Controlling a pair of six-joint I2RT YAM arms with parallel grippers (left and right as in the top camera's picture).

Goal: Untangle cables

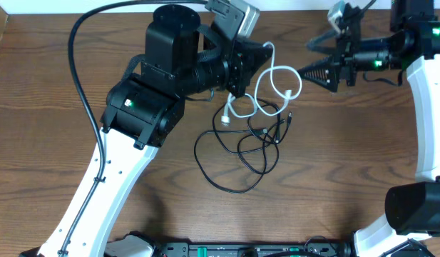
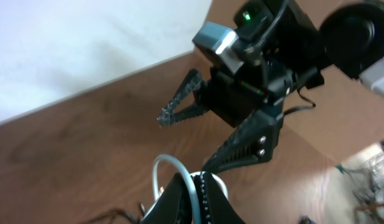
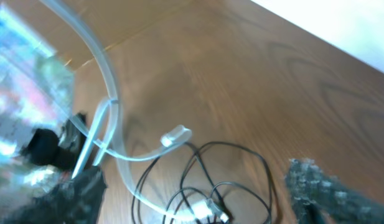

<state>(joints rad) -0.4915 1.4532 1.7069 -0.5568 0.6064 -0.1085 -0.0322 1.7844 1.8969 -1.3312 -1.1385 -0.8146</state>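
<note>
The white cable (image 1: 294, 82) curls in loops at the table's middle, and its lower end hangs above the black cable (image 1: 237, 187), a loose tangle of loops on the wood. My left gripper (image 1: 265, 53) is shut on the white cable's upper part; the left wrist view shows that cable (image 2: 163, 163) pinched between the shut fingers (image 2: 179, 199). My right gripper (image 1: 309, 58) hovers just right of the white loops, open. In the right wrist view the white cable (image 3: 98, 56) passes by the left finger, with a white plug (image 3: 177, 135) and black loops (image 3: 260, 165) below the open right gripper (image 3: 192, 177).
A thick black arm wire (image 1: 84, 43) arcs over the left side of the wooden table (image 1: 48, 128). The right arm's white base (image 1: 426, 128) stands along the right edge. A white wall (image 2: 86, 43) lies beyond the table's far edge.
</note>
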